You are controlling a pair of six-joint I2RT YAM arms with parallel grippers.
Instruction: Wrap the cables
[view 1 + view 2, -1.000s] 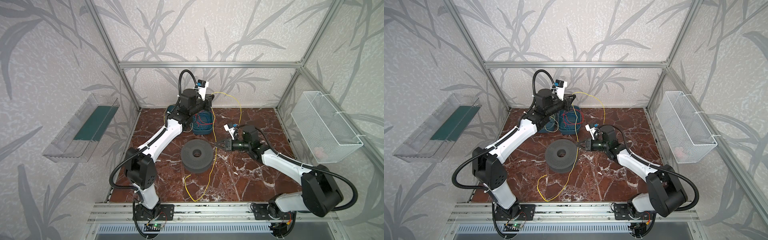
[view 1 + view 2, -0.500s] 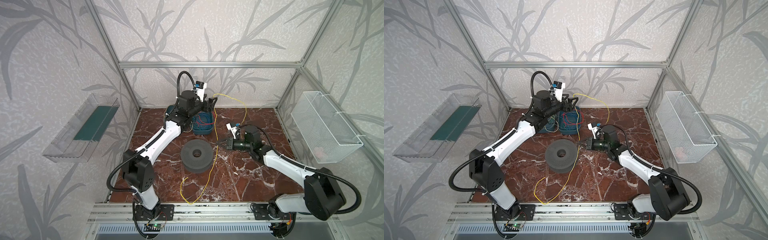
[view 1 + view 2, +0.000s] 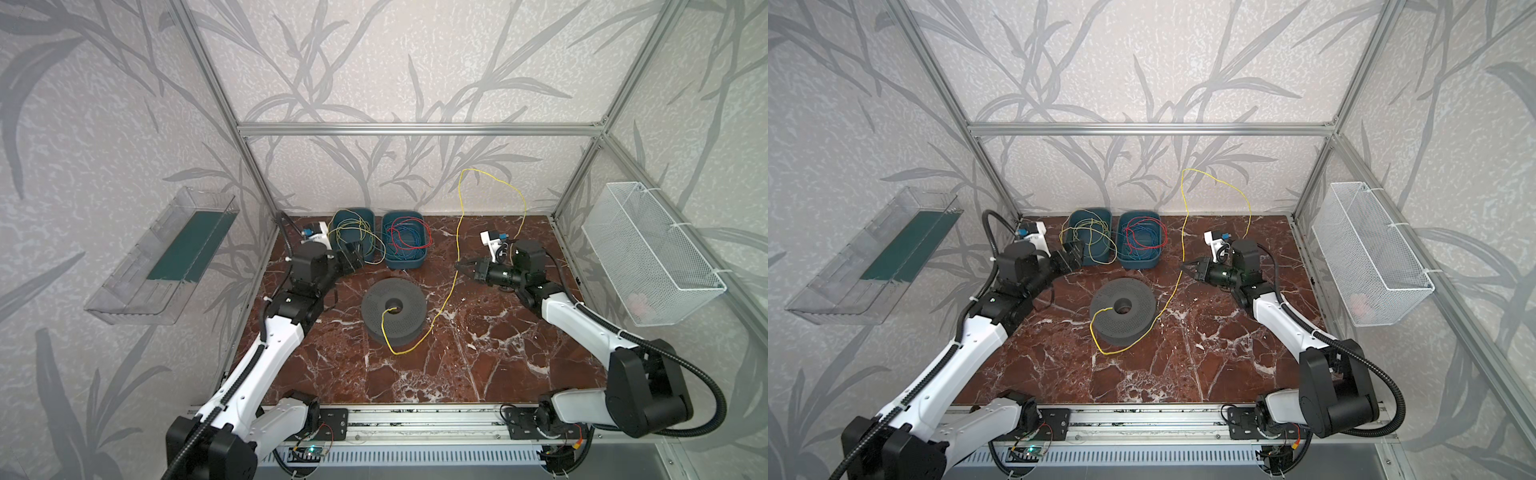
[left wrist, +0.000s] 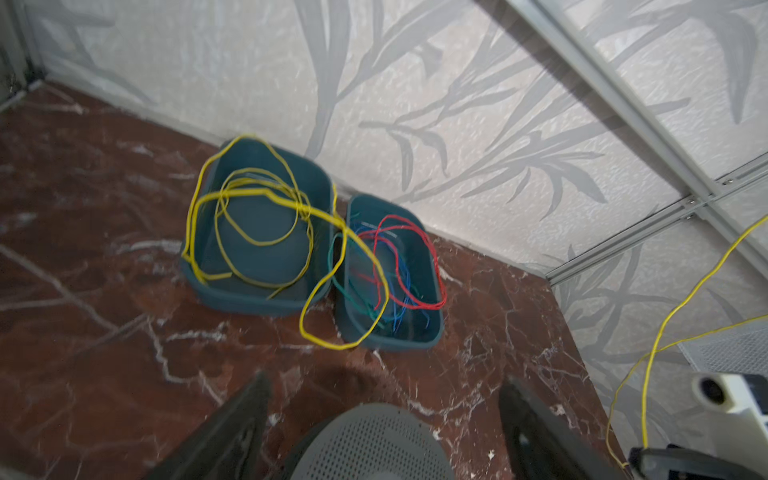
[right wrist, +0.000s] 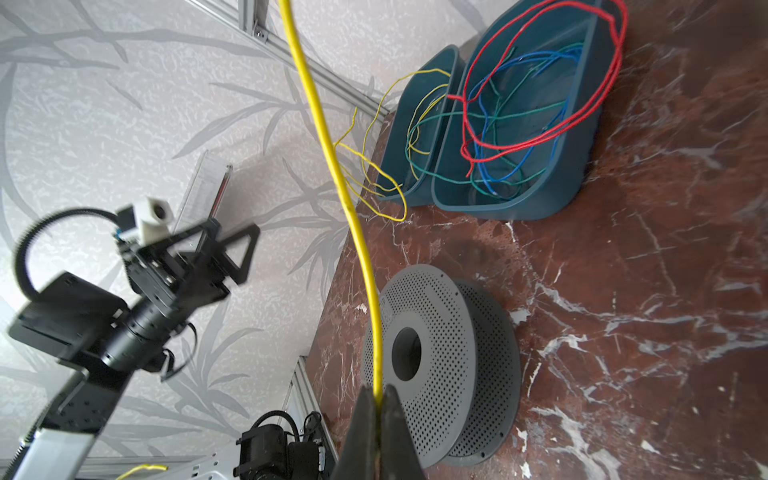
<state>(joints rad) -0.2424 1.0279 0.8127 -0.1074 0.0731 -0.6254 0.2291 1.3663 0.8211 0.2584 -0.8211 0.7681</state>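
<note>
Yellow cable, long, very thin and flexible, is pinched between the closed fingers of the right gripper. That gripper sits right of centre in both top views, raised off the red-brown marble tabletop. One end of the yellow cable hangs in the air above the grey perforated spool, which lies flat at mid-frame. From that end it bends in a small loop in mid-air, below the spool in the frame. It then climbs up and right to the grip. Above the grip it runs up in front of the back wall, arches rightwards and falls towards the right wrist, where its end is lost from sight. The left gripper, left of centre and near the left teal plastic bin, has its fingers spread wide with nothing between them. That bin holds more loose yellow loops, one spilling over the rim onto the marble. Just beside it on the right, a second teal plastic bin holds a tangle of red, blue and green wires.
</note>
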